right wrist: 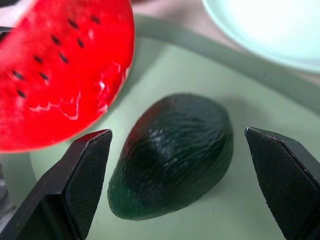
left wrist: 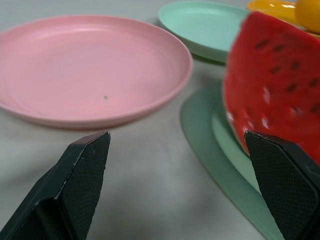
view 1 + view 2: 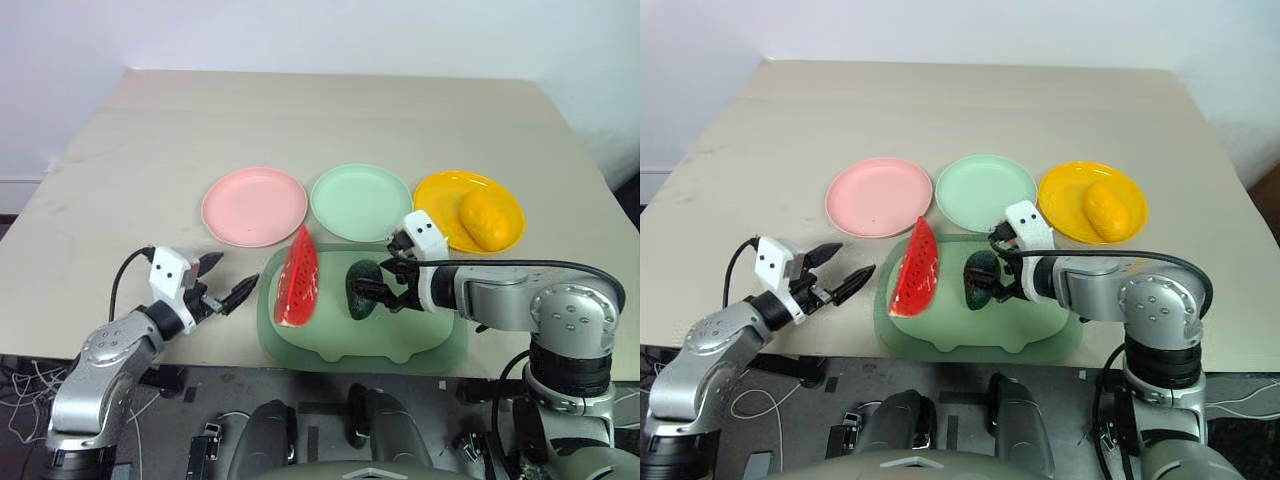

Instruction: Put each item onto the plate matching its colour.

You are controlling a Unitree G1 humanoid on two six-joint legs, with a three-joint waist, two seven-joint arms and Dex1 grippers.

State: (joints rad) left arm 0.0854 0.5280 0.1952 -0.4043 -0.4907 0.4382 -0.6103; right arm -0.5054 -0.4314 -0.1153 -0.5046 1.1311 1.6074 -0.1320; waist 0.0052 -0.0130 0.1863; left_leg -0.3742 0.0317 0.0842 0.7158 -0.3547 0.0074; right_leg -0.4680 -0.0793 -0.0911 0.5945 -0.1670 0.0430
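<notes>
Fingers (image 1: 85,190) of the right gripper (image 3: 385,285) stand wide apart on either side of the dark green toy avocado (image 1: 172,155), which lies between them, untouched, on the large green rounded tray (image 3: 420,345). Fingers of the left gripper (image 3: 225,283) are likewise spread wide and hold nothing; they hover over the beige table (image 3: 120,170), with the red toy watermelon wedge with green rind (image 3: 298,280) just beyond, standing on the tray's left part. Behind the tray sit three round plastic plates: pink plate (image 3: 254,206), pale mint green plate (image 3: 361,201) and yellow plate (image 3: 440,195). A yellow-orange oval toy mango (image 3: 484,220) rests on the yellow plate.
</notes>
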